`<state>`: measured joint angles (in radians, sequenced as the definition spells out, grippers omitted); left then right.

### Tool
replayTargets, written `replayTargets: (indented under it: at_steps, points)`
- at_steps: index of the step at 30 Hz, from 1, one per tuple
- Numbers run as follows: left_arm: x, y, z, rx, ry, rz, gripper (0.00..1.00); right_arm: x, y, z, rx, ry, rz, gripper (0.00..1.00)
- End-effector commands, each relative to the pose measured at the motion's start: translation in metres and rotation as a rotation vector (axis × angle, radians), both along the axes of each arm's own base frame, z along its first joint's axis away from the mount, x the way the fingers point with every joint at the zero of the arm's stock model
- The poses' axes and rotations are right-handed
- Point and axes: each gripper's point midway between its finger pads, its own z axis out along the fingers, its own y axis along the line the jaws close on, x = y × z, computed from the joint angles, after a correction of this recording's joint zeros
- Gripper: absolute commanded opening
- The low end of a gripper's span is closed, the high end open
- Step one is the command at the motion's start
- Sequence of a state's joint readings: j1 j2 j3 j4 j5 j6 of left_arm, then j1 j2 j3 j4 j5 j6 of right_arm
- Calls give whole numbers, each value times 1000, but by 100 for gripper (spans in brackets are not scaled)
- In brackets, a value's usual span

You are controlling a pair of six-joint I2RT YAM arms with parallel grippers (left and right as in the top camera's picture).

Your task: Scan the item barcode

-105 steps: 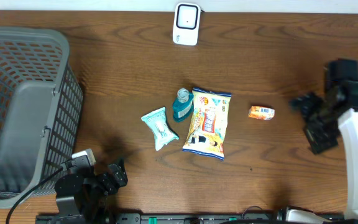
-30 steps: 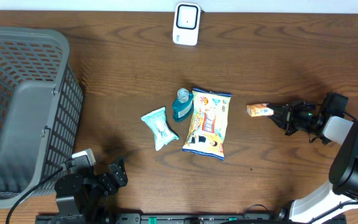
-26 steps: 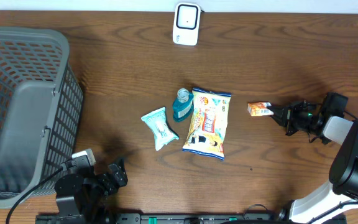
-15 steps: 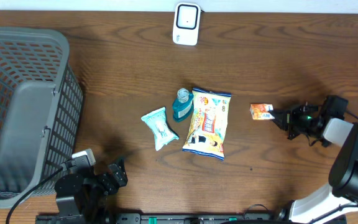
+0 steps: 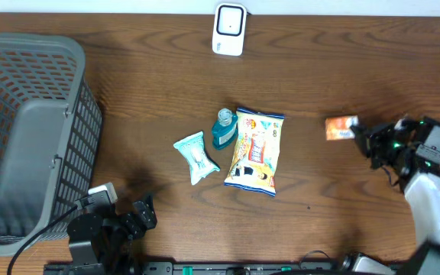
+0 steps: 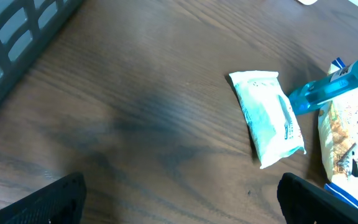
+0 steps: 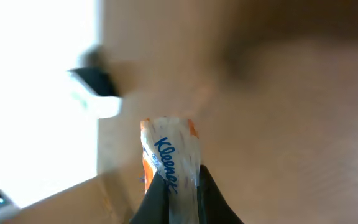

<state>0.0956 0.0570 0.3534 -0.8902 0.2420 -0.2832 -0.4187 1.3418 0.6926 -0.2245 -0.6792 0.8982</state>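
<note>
The right gripper [image 5: 360,136] is clamping the Kleenex pack [image 5: 341,127] endwise; its barcode should squarely face the white scanner [image 5: 229,29].

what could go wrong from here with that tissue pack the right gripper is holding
1. The right gripper pinches only one end of the Kleenex pack, so it may sag or slip in transit.
2. No barcode shows in any view, so the pack may reach the scanner facing the wrong way.
</note>
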Motion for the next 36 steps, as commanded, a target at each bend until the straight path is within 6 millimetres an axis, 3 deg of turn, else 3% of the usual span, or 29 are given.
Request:
replayTargets:
  at_steps: [1,4,10,13,18,23,28,33,36]
  points:
    - [0,-1,0,2,-1,-13,98,9,14,43,-51,-189,95,1]
    - [0,-1,0,2,-1,-13,98,17,24,67,-25,-304,158,1]
    - [0,-1,0,2,-1,-13,98,17,65,137,-95,-713,466,1]
    - [0,-1,0,2,-1,-13,98,15,85,159,-148,-851,555,1]
    - [0,-1,0,2,-1,-13,98,7,138,184,-213,-1042,699,1]
    - [0,-1,0,2,-1,-13,98,12,174,199,-376,-1205,693,1]
    - [0,-1,0,2,-1,-13,98,17,198,209,-572,-1327,651,1]
    - [0,-1,0,2,-1,-13,98,32,199,208,-612,-1261,525,1]
    - [0,-1,0,2,-1,-13,98,47,188,178,-600,-1060,447,1]
